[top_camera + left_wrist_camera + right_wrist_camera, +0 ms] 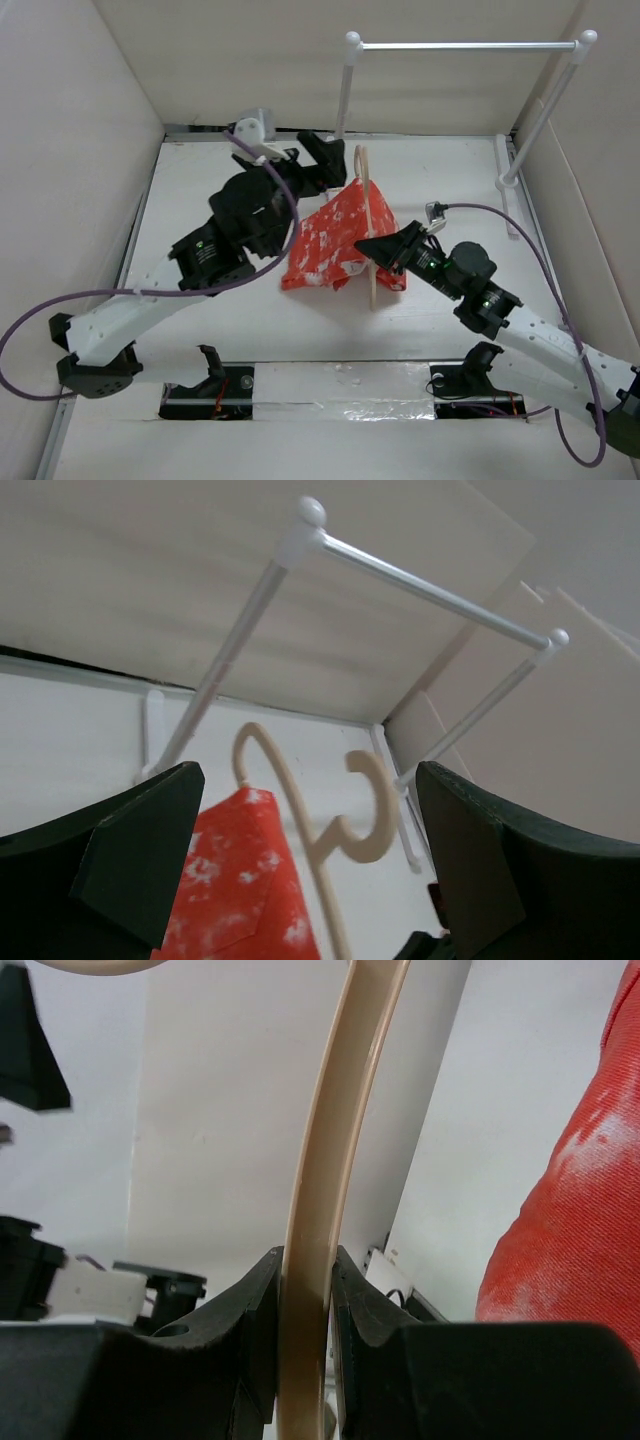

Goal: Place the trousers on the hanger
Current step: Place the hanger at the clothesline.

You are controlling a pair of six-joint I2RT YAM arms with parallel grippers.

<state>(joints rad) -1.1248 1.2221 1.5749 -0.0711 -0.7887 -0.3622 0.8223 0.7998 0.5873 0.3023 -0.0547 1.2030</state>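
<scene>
I am working inside a box: pale walls (90, 120) close the table (200, 170) on the left, the far side and the right. The white rack (465, 45) stands in the far right corner, and its left post rises just behind the top of the hanger (368, 215). Bare tabletop shows on the near side between the trousers (330, 240) and the arm bases, and more of it to the right below the rack. The left side is crowded by the left arm, which reaches to the far edge. The trousers sit bunched at mid-table, draped against the hanger with most of the cloth on its left and a smaller red fold on its right. I cannot tell whether their lower edge rests on the table. The left pincer (309, 780) is spread wide and grips nothing. Through its gap I see the hanger's hook, a red corner of the trousers and the rack rail above. The right pincer (305, 1260) is clenched on the hanger, with both fingers pressed flat against the thin beige strip, which runs up between them. In the right wrist view the red cloth hangs just beside that strip, apart from the fingers.
</scene>
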